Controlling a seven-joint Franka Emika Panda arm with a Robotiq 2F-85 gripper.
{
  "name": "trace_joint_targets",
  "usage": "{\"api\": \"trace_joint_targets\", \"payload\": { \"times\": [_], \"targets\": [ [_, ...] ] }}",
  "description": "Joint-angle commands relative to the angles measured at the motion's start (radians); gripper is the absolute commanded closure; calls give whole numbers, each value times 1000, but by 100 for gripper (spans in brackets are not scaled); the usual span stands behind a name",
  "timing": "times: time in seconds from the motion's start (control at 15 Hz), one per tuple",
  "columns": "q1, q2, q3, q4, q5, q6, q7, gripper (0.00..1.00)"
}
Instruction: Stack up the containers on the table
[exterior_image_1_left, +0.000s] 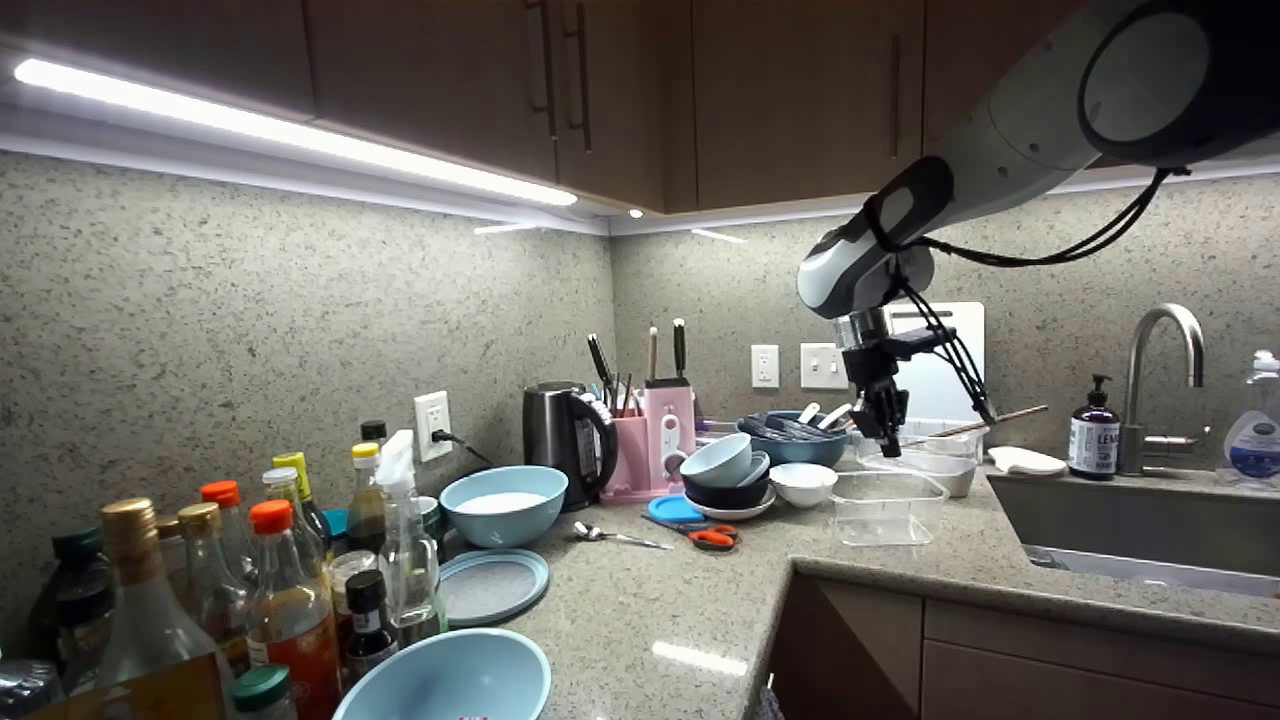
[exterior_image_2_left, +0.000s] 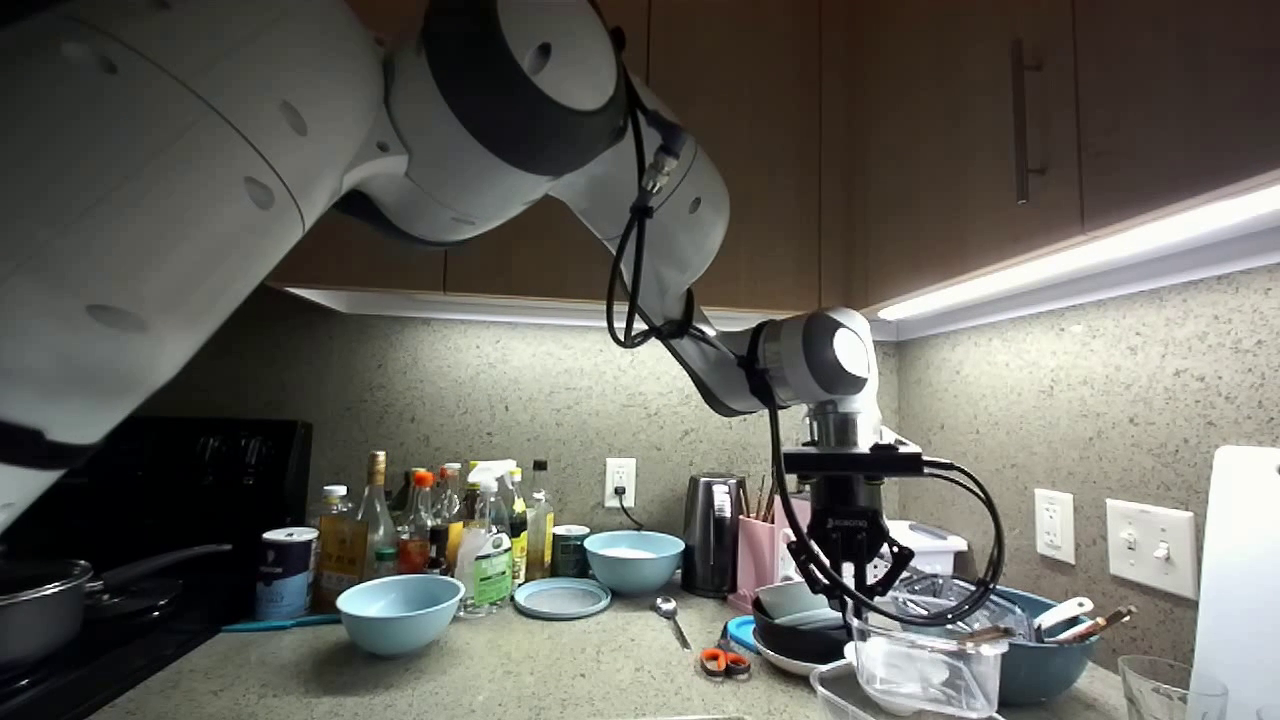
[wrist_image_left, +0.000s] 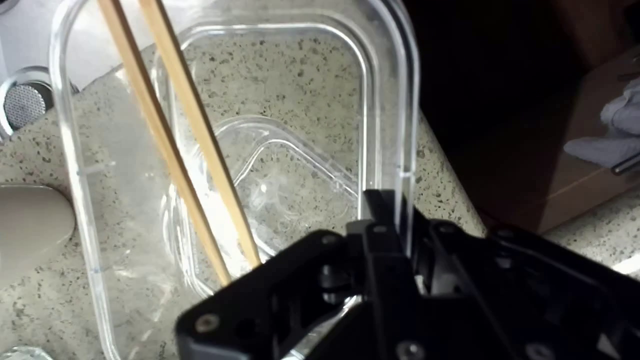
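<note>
My gripper (exterior_image_1_left: 882, 440) is shut on the rim of a clear plastic container, also seen in an exterior view (exterior_image_2_left: 985, 672) and the wrist view (wrist_image_left: 75, 175). My fingertips (wrist_image_left: 395, 204) pinch its side wall. Two chopsticks (wrist_image_left: 185, 125) lie across it. A second clear container (exterior_image_1_left: 885, 512) sits on the countertop (exterior_image_1_left: 620, 600) below. Two pale blue bowls (exterior_image_1_left: 450, 672) (exterior_image_1_left: 500, 515) stand apart at the left. Tilted pale blue bowls (exterior_image_1_left: 718, 460) sit in a black bowl (exterior_image_1_left: 725, 497) on a white dish. A white bowl (exterior_image_1_left: 803, 484) is beside them.
A blue bowl with utensils (exterior_image_2_left: 1045, 672) stands near the held container. The kettle (exterior_image_1_left: 552, 440), pink knife block (exterior_image_1_left: 668, 430) and bottles (exterior_image_1_left: 290, 600) line the wall. Scissors (exterior_image_1_left: 712, 540) and a spoon (exterior_image_1_left: 625, 538) lie on the counter. The sink (exterior_image_1_left: 1150, 520) is at the right.
</note>
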Motion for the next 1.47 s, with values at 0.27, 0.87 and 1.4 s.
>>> {"api": "trace_joint_targets", "payload": {
  "times": [0.27,0.87,1.4],
  "targets": [
    [-60,194,54,309,-6,-255,-189,98],
    [-74,280,69,404,-10,-332,-227,98],
    [-57,419,68,583,-160,-387,-500,98]
  ]
}}
